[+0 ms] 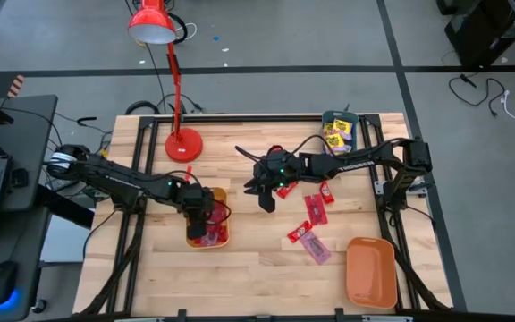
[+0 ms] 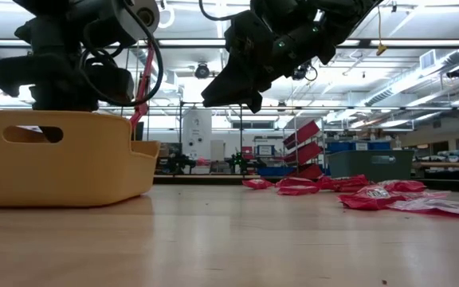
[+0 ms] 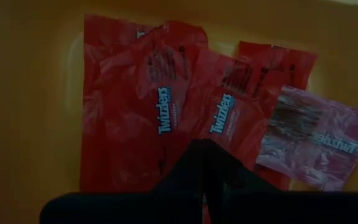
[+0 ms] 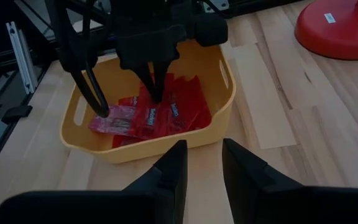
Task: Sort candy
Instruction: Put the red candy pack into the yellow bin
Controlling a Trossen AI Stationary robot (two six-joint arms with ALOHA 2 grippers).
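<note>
Several red candies and one pinkish one lie flat in the yellow tray. My left gripper points down into that tray with its fingers shut, just above the red wrappers. My right gripper is open and holds nothing; it hovers over bare table to the right of the tray. Loose red candies and a pinkish one lie on the table right of it. Yellow packets sit in a teal tray at the far edge. My left gripper comes from above, pointing down, with its shut fingertips right over a red candy in the yellow tray. I cannot tell whether they touch the wrapper; nothing shows pinched between them.
An orange tray stands near the table's near right corner. A red desk lamp stands on its base at the far side, its arm leaning over the table. Bare wood lies between the yellow tray and the loose candies. A laptop sits off the table's left.
</note>
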